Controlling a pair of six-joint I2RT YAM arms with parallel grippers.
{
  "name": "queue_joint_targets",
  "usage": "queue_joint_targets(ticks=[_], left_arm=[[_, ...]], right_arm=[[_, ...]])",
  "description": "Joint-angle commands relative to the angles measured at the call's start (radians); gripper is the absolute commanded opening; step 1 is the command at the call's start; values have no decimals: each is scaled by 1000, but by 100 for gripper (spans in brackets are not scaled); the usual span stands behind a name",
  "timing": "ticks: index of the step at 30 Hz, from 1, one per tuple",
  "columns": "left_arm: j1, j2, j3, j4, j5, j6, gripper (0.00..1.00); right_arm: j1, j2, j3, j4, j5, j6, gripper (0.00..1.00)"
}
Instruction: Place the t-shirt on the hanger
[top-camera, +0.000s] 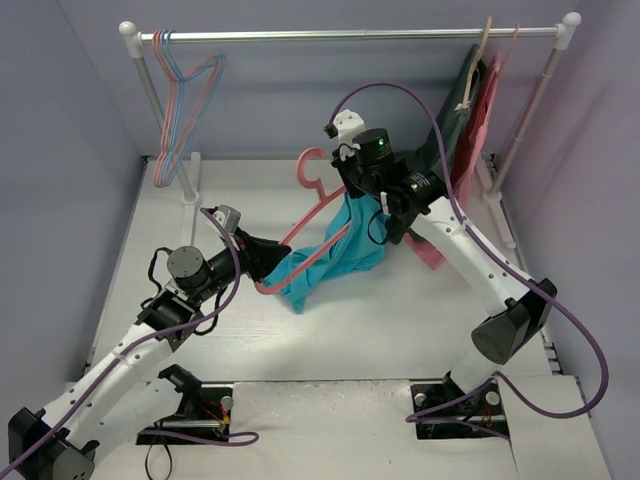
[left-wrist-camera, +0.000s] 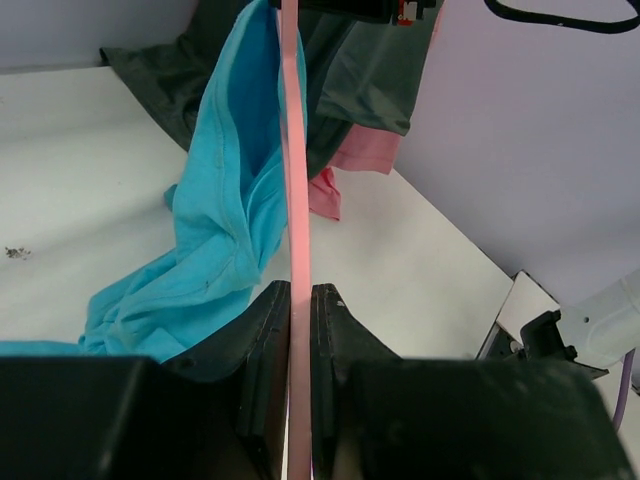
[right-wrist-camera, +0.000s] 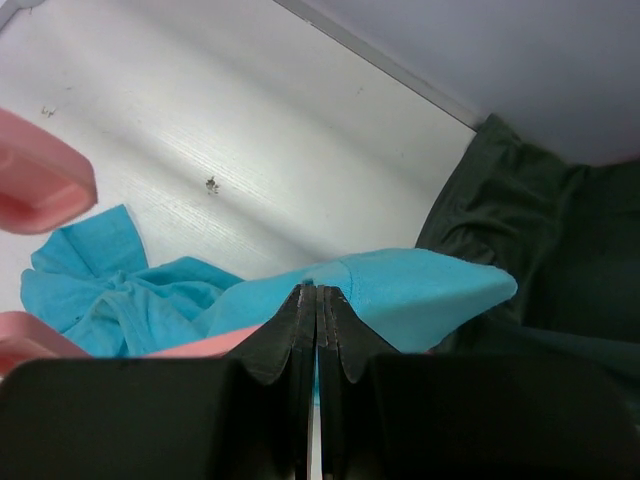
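Top view: the t-shirt (top-camera: 335, 255) hangs off the table between the two arms, part-threaded on the hanger (top-camera: 303, 170).

Left wrist: the left fingers (left-wrist-camera: 265, 340) pinch the hanger's thin bar, steadying it, with the shirt draped just beyond.

Right wrist: the right fingers (right-wrist-camera: 290, 330) press together on a teal fold, likely to draw cloth over the hanger down to their left.

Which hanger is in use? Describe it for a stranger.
Find the white table under the clothes rail. Above its middle, a salmon-pink hanger carries the teal t-shirt. The other hangers hang on the rail; the left end effector grips this one.
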Motion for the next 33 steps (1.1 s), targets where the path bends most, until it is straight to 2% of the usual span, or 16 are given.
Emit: queue_joint_targets(ticks=[1, 5, 11, 20, 27, 30, 31, 33], left_arm=[[-13, -30, 8, 186, 3, -31, 0], [-13, -23, -20, 230, -37, -37, 0], [-18, 42, -20, 331, -19, -71, 0], [-22, 33, -11, 359, -77, -5, 0], [-22, 74, -17, 460, -56, -35, 0], [-22, 76, -25, 468, -55, -36, 0], [-22, 74, -26, 466, -56, -33, 0], [-22, 74, -29, 463, -56, -22, 0]], right_arm=[[14, -35, 15, 42, -19, -23, 0], [59, -66, 2, 54, -54, -41, 0], [131, -93, -2, 62, -105, -66, 0], [142, -147, -22, 26, -149, -54, 0], [151, -153, -31, -6, -171, -52, 0], [149, -153, -5, -38, -157, -61, 28], [151, -153, 6, -64, -158, -78, 34], [149, -150, 46, -111, -161, -95, 52]])
